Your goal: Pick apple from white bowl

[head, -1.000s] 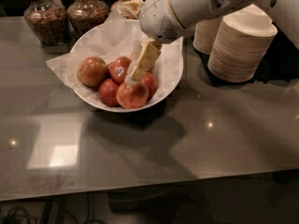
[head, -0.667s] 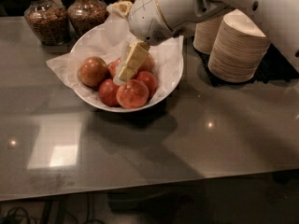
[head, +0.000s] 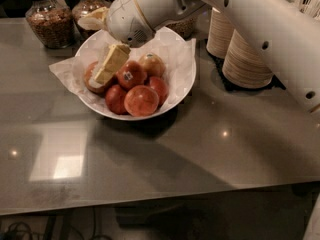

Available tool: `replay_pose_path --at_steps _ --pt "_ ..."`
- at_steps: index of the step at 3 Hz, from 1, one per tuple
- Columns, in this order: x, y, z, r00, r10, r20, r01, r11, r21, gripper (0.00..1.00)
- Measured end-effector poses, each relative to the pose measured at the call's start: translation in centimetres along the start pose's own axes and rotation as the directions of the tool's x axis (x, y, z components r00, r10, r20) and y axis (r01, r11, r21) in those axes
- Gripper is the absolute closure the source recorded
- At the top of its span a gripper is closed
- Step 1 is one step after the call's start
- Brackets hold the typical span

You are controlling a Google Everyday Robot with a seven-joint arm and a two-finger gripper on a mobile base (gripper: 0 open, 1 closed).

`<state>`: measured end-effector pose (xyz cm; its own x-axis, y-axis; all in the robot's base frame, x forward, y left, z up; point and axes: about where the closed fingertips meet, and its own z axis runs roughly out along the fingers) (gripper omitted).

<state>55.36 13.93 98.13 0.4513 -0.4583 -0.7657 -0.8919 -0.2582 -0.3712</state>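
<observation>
White bowl [head: 177, 91] looks glossy and smooth, lined with crinkly matt paper [head: 62, 71]. The gripper [head: 104, 75], over the bowl's left side, looks like matt cream plastic. The apple [head: 90, 81] under it has smooth, faintly shiny skin. The table [head: 150, 174] is polished and reflective.

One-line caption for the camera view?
Claw over the leftmost apple in a paper-lined white bowl on a glossy counter.

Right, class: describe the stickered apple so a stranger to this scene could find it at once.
On the grey table stands a wide white bowl lined with paper, holding several apples. The stickered apple lies mid-heap, just right of the gripper, which reaches into the bowl's left side. Unlike its neighbours, it shows a blue-white sticker on its front.
</observation>
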Motion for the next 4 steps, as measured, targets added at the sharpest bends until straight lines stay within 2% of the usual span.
replay_pose_path --at_steps 1,2,3,4 --pt "-0.6 0.1 1.3 1.0 0.005 0.011 -0.004 0.9988 -0.049 0.17" --pt "-0.2 0.4 1.4 1.0 0.018 -0.013 -0.018 0.9985 -0.052 0.08" --pt "1.6 1.3 0.2 0.994 0.074 -0.076 -0.075 0.9971 -0.012 0.07" --pt "2.9 1.8 0.0 0.987 0.109 -0.12 -0.107 0.994 0.023 0.1"
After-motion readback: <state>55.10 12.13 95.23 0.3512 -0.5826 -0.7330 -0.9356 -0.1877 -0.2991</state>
